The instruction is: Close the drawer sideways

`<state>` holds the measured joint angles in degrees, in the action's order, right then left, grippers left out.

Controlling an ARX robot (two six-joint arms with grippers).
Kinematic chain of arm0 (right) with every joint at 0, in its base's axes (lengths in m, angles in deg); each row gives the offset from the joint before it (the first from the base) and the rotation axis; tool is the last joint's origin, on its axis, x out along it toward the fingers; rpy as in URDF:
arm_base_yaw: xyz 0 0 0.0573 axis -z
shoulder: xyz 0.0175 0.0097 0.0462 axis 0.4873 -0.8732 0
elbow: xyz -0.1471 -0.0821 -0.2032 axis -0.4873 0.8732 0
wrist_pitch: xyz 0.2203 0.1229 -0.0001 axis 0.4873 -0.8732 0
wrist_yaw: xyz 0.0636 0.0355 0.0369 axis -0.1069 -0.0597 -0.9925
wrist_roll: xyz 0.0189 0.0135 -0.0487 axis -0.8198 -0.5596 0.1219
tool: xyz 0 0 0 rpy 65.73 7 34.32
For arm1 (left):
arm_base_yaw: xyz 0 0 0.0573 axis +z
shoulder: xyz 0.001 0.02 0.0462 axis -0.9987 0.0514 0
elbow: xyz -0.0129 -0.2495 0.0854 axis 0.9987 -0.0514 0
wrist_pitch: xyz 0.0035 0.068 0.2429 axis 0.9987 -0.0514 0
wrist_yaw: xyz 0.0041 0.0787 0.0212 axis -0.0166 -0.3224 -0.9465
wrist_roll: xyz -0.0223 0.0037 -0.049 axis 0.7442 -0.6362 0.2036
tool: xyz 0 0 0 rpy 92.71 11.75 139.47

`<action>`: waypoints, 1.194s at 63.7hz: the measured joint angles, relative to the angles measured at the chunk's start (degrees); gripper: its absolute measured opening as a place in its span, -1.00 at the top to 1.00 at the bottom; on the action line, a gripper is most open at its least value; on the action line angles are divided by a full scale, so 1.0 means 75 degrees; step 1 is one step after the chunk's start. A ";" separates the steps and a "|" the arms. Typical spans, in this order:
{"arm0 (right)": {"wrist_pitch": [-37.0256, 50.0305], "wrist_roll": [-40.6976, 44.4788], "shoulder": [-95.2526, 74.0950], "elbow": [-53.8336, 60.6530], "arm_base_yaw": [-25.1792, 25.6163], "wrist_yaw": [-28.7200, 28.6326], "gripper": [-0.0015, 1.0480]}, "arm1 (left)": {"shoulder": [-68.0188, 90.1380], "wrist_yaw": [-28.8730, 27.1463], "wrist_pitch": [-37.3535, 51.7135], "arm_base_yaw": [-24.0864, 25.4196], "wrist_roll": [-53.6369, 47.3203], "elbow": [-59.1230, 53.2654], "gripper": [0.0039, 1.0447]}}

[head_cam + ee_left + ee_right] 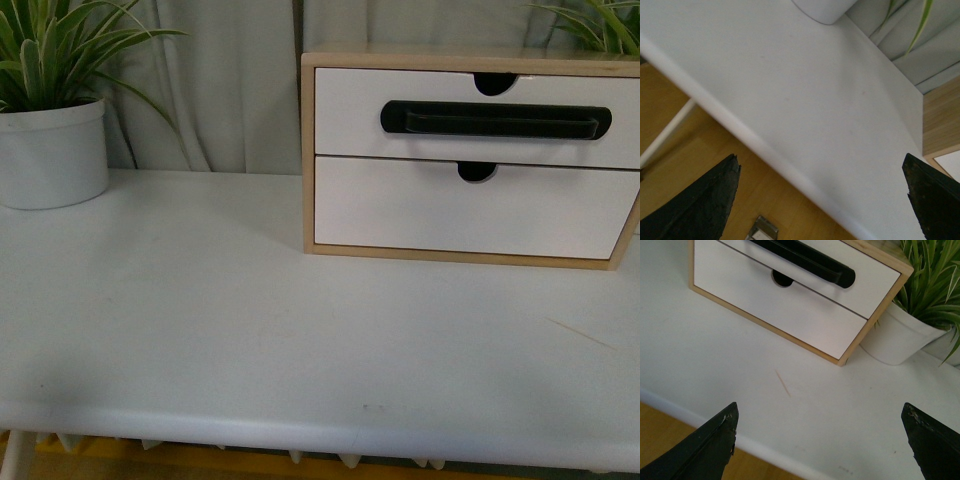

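The drawer (pixel 350 115) is the upper one in a light-wood cabinet (pixel 308 150) at the back right of the white table. It has a white front, a long black bar handle (pixel 495 120) and a half-round notch in its top edge. Its front looks level with the cabinet frame. It also shows in the right wrist view (pixel 865 282). Neither gripper shows in the front view. My left gripper (pixel 822 172) is open and empty over the table's front edge. My right gripper (pixel 820 420) is open and empty above the table, in front of the cabinet.
A plain white lower drawer (pixel 470 210) sits under the handled one. A white plant pot (pixel 52 155) stands at the back left. Another potted plant (pixel 895 335) stands right of the cabinet. The white table (pixel 250 330) has a rounded front edge. A curtain hangs behind.
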<state>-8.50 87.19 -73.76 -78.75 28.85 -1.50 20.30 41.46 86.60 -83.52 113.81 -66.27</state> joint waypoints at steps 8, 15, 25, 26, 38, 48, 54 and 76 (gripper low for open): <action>-0.0128 -0.0379 0.0790 0.0175 -0.0079 0.0198 -0.83 | -0.1014 -0.0003 -0.0574 0.0163 -0.0187 -0.0169 -0.89; 0.0082 -0.0717 0.0842 0.0271 -0.0061 0.0402 -0.77 | -0.1070 0.1003 0.0402 0.0393 -0.1035 -0.0533 -0.75; 0.0994 -0.2498 0.1320 0.0889 0.0038 0.0860 -0.10 | -0.1731 0.1798 0.2043 0.0189 -0.4013 -0.1227 -0.06; 0.0994 -0.2530 0.1338 0.0909 0.0038 0.0863 -0.07 | -0.1798 0.1580 0.1993 0.0052 -0.4135 -0.1244 0.01; 0.0219 -0.2795 0.2235 0.1244 0.0038 0.0854 0.65 | -0.2369 0.1250 0.1568 -0.0452 -0.4613 -0.1463 0.70; 0.0169 -0.2824 0.2620 0.1361 0.0038 0.0860 0.97 | -0.2748 0.1256 0.1524 -0.0469 -0.4698 -0.1699 0.93; 0.0169 -0.2836 0.2690 0.1466 0.0038 0.0854 0.97 | -0.3040 0.1253 0.1271 -0.0469 -0.4715 -0.1699 0.93; 0.0213 -0.2844 0.3077 0.1903 0.0038 0.0857 0.97 | -0.3826 0.1256 0.0469 -0.0469 -0.4730 -0.1699 0.93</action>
<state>-6.91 65.85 -50.68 -64.48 29.13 4.93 -8.40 50.88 90.11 -87.04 78.34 -79.01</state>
